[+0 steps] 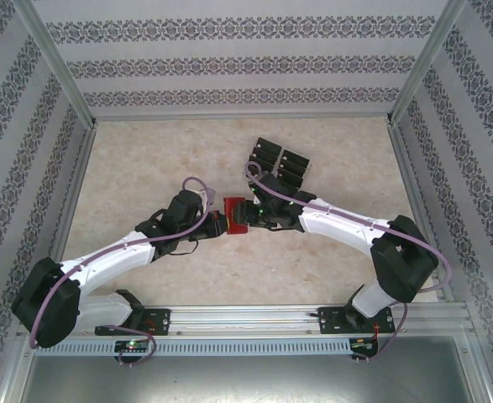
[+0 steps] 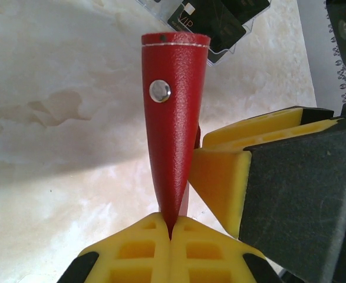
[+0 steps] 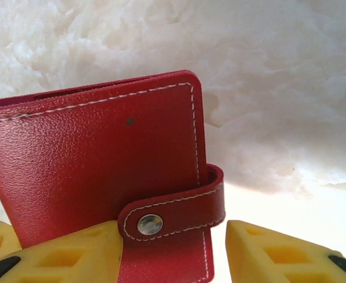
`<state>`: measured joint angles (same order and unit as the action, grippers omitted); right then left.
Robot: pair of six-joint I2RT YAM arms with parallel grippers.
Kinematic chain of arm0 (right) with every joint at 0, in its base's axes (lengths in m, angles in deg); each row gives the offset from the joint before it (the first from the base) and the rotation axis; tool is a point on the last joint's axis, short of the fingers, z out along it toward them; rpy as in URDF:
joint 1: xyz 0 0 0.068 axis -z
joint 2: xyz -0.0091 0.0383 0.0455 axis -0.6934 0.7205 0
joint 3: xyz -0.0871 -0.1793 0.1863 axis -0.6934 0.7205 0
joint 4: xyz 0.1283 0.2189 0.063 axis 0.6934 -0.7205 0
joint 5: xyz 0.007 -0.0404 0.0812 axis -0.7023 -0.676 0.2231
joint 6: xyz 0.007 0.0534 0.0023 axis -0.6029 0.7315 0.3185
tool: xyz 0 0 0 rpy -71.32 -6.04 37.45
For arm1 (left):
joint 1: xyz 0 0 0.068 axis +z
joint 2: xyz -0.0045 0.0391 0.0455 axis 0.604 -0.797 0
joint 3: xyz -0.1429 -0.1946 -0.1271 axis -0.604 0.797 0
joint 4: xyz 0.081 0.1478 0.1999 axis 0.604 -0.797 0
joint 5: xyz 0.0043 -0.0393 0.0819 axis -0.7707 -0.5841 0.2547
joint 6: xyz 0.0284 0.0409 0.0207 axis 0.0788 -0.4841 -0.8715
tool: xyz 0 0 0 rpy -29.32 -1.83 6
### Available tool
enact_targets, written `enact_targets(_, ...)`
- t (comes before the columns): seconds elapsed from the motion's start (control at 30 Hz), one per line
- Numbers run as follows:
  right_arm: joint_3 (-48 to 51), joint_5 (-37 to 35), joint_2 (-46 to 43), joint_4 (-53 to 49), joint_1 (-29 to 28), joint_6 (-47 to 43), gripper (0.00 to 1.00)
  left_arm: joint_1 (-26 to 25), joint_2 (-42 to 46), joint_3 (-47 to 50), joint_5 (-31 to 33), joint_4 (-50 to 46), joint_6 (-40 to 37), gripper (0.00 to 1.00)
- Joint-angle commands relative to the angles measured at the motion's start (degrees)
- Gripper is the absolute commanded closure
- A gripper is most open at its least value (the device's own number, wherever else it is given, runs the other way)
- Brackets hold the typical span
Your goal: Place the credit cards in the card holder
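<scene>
Judging from how things lie, the task is taken to be already under way. No card is seen inside the card holder (image 1: 233, 216), and its snap is fastened, so it is closed.

Nearest the arm bases, the left gripper (image 2: 170, 231) is clamped tight on one edge of the red holder. The holder is held clear of the marbled table (image 1: 145, 159), about mid-workspace between the two arms. It is carried on edge: from above it is seen as a narrow red strip whose long axis runs roughly near to far, with its broad faces turned left and right.

One face is turned to the right gripper (image 3: 174, 239). On it the snap tab (image 3: 173, 209) is wrapped round a side edge and the metal stud (image 3: 150, 224) is closed. That gripper's yellow fingers (image 3: 279, 250) are set apart on either side of the tab, and no grip on it is seen.

Farther off, just beyond the right wrist, the black credit cards (image 1: 280, 161) are stood in rows in a clear plastic stand (image 2: 231, 52).

What is left, it is judged, is most of the job: the snap undone, the holder opened, and the cards lifted out and slid in.
</scene>
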<state>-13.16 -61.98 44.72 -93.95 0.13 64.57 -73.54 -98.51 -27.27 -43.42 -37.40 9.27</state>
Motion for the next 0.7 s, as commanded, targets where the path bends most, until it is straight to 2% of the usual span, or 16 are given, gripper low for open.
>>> enact_targets(0.0, -0.3, -3.7, 0.3, -1.7, -0.3, -1.0, 0.54, -0.8, 1.0, -2.5, -0.5, 0.3, 0.7, 1.00)
enact_targets(0.2, -1.7, -4.3, 0.5, -2.0, 0.2, -2.3, 0.62, -0.9, 1.0, -2.2, -0.8, 0.6, 0.9, 1.00)
enact_targets(0.27, -2.3, -4.0, 0.7, -2.3, 0.2, -2.8, 0.68, -0.8, 1.0, -2.2, -0.9, 0.7, 0.9, 1.00)
enact_targets(0.37, -3.1, -3.7, 1.1, -2.5, 0.3, -3.1, 0.79, -0.8, 1.0, -2.2, -0.8, 0.7, 1.0, 1.00)
enact_targets(0.47, -3.3, -2.9, 1.4, -3.1, 0.9, -3.7, 0.99, -0.8, 1.0, -2.2, -0.7, 0.8, 1.1, 1.00)
enact_targets(0.67, 0.6, -2.1, -1.4, -3.5, 4.2, -4.0, 1.00, -0.8, 2.2, -1.6, 0.7, 0.8, 1.4, 1.00)
